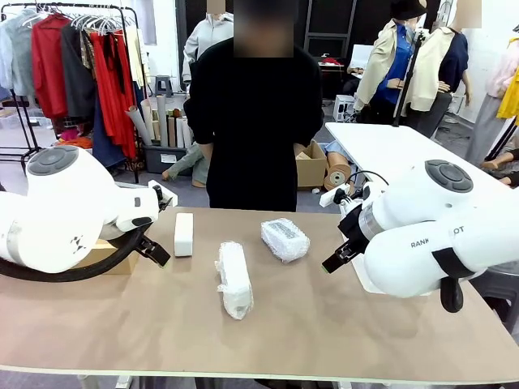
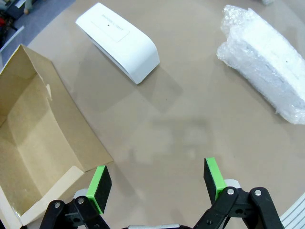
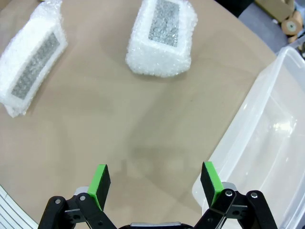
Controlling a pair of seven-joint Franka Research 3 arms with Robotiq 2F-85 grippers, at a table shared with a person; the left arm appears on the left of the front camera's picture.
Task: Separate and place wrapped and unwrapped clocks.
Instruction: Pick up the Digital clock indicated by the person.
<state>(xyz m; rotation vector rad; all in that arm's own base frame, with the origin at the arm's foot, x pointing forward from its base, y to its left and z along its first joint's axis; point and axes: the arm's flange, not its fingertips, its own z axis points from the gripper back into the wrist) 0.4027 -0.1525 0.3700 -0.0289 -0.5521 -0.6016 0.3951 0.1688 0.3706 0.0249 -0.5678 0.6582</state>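
Handling, bare clock (image 1: 184, 234) (image 2: 119, 42): smooth hard white shell, prob. light & stiff. Faces look slick, so pads could slide.
Position, bare clock: flat on table (image 1: 324, 340), L side, near cardboard box (image 2: 28, 143), apart from both bundles.
Grip pt, bare clock: across narrow width at mid-length, pads on the long flat sides. Avoid rounded ends.
Handling, long bundle (image 1: 234, 279) (image 2: 264, 62) (image 3: 31, 62): crinkly film over what looks like a firm block. Film soft, loose at ends, may shift over the core.
Position, long bundle: mid-table, btwn the two arms, one end toward robot.
Grip pt, long bundle: across short width at the middle, where wrap sits tightest. Not the baggy ends.
Handling, squat bundle (image 1: 285, 239) (image 3: 162, 38): bubbly wrap, cushioned, prob. light. Gives before pads reach anything hard.
Position, squat bundle: farther back & R of the long one, not touching it, nearest R arm.
Grip pt, squat bundle: across the shorter span, firm squeeze thru the padding.
L gripper (image 2: 156, 183): fingers spread wide, nothing btwn them, hovering over bare table beside the open box.
R gripper (image 3: 155, 183): spread wide too, empty, over table next to clear plastic bin (image 3: 267, 143).
Risk: film snagging on a pad or tearing. Bare shell squirting out if pinched off-centre.
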